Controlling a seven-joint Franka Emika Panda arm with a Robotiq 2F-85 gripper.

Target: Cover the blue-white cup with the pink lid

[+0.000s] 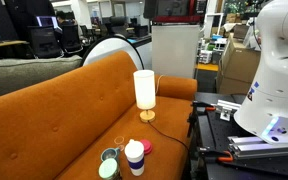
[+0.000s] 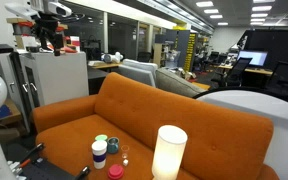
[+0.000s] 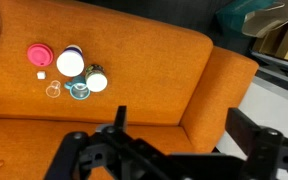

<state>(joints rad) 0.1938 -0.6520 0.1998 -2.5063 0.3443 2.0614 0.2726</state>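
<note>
The blue-white cup (image 3: 70, 62) stands upright on the orange sofa seat and shows in both exterior views (image 1: 134, 156) (image 2: 99, 153). The pink lid (image 3: 40, 55) lies flat on the seat right beside the cup, also seen in both exterior views (image 1: 147, 147) (image 2: 115, 171). My gripper (image 3: 184, 132) is open and empty, its two dark fingers wide apart. It hangs high above the sofa, far from the cup and lid. In an exterior view it shows near the top left (image 2: 52, 28).
A low green-rimmed container (image 3: 79, 91) and a jar with a pale green lid stand next to the cup. A tall white cylinder (image 1: 144, 89) stands on the seat near the sofa arm. The robot base (image 1: 279, 80) and a black table stand beside the sofa.
</note>
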